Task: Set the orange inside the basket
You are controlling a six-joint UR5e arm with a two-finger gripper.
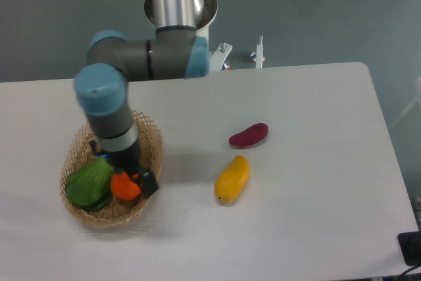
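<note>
White desk (302,103) takes up most of the view, arm reaching down over its left side above the basket (150,137) near the front-left corner. Gripper (129,183) is above the basket, its fingers above the orange (123,187) and fully open, not clamped on it; a green leafy item (89,184) lies just left, touching the orange. Near desk center: yellow-orange fruit (231,179), with a dark red fruit (248,135) just behind it, apart.

Arm bent steeply downward, claw (129,182) above the basket (fingers spread fully open).
</note>
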